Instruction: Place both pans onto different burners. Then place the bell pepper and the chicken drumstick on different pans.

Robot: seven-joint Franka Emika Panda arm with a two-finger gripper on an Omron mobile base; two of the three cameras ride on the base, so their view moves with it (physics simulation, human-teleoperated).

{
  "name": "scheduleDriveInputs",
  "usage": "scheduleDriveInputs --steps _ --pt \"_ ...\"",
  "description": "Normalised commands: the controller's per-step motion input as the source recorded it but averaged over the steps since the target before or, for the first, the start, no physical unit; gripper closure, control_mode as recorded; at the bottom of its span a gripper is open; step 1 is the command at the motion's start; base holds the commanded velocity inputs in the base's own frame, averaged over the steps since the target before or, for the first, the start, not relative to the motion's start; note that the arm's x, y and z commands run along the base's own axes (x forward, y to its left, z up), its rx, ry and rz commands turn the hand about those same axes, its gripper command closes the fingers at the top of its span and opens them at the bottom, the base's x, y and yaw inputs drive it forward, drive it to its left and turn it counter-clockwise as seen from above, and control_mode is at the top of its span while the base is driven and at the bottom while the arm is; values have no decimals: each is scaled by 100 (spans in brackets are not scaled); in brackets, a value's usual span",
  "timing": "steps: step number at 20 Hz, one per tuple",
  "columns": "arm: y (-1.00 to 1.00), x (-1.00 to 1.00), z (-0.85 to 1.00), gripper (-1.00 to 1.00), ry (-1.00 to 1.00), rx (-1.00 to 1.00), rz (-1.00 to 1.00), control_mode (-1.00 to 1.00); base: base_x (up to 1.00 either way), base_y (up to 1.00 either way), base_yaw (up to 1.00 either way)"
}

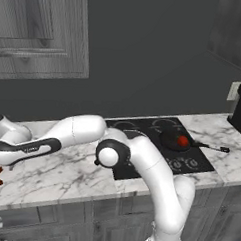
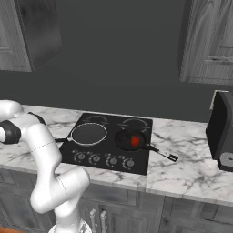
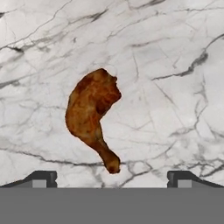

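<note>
Hand view, chicken drumstick (image 3: 92, 118) orange-brown, thick end up, narrow tip down, on marble counter (image 3: 175, 52), claw (image 3: 109, 178) spread apart

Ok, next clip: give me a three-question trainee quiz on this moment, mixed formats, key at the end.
1. True or false: the small glossy red bell pepper lies in the round dark frying pan with the thin black handle on the flat black glass cooktop.
2. Where does the orange-brown chicken drumstick lie? A: in the pale-rimmed dark frying pan. B: on the white marble counter. C: in the claw.
3. Fill in: in the hand view the claw is ____, its tips either side of the drumstick's narrow end.

Key: 1 true; 2 B; 3 open.
</note>
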Motion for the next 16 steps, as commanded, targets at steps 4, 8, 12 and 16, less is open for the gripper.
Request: scheduleDriveInputs --steps 4,8,12,16 --pt "11 15 -16 -100 0 2 0 -100 0 0 0" --pt "14 19 -11 -100 0 0 0 -100 0 0 0" --pt "21 13 -8 -100 0 0 0 -100 0 0 0" --pt "28 11 -6 -100 0 0 0 -100 0 0 0"
